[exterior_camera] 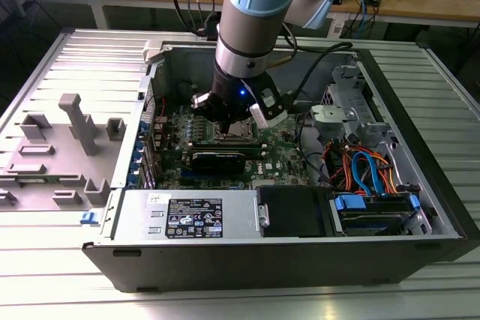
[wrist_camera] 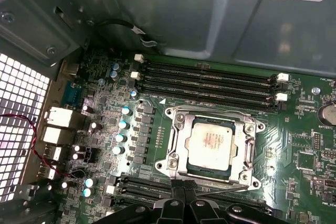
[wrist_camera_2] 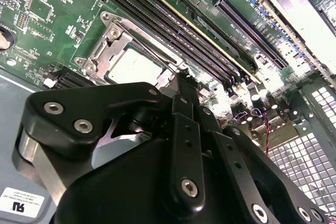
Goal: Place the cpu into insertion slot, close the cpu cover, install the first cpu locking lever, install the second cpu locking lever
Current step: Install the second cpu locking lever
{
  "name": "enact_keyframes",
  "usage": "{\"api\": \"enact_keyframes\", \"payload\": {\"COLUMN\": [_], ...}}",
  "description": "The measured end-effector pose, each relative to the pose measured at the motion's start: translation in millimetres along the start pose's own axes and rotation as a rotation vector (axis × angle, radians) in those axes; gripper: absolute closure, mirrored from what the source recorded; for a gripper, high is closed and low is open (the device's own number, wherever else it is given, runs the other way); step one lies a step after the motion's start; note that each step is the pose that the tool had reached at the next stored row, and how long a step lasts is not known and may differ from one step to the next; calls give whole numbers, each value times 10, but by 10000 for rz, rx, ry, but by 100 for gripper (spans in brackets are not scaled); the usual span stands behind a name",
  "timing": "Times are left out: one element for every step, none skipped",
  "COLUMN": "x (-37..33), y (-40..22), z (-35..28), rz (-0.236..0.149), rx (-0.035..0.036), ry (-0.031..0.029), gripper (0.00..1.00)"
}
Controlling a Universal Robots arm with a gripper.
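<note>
From my seat, the tool point(wrist_camera: 184, 203) hangs low over the green motherboard point(wrist_camera: 310, 166), its black fingers point(wrist_camera: 183, 188) pressed together with nothing between them, at the near edge of the insertion slot point(wrist_camera: 178, 153). The cpu point(wrist_camera: 212, 142) lies flat in that slot, with the cpu cover point(wrist_camera: 247, 148) down around it. Beyond run the long black memory slots point(wrist_camera: 210, 80), then the grey case wall point(wrist_camera: 210, 14).

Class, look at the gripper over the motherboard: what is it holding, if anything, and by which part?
Nothing: the gripper sits at the edge of the cpu cover, over the seated cpu.
</note>
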State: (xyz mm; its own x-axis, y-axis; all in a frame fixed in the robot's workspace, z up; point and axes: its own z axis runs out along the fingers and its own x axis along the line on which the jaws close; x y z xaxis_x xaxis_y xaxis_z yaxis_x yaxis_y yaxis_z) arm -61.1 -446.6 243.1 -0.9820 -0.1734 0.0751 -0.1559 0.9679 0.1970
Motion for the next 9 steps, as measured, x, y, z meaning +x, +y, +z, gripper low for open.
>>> {"api": "enact_keyframes", "payload": {"x": [0,0,0,0,0,0,0,0,0], "y": [0,0,0,0,0,0,0,0,0], "z": [0,0,1,1,1,1,1,1,1], "rz": [0,0,0,0,0,0,0,0,0], "rx": [0,0,0,0,1,0,0,0,0], "ry": [0,0,0,0,0,0,0,0,0], "gripper": [89,89,89,89,89,89,89,89,89]}}
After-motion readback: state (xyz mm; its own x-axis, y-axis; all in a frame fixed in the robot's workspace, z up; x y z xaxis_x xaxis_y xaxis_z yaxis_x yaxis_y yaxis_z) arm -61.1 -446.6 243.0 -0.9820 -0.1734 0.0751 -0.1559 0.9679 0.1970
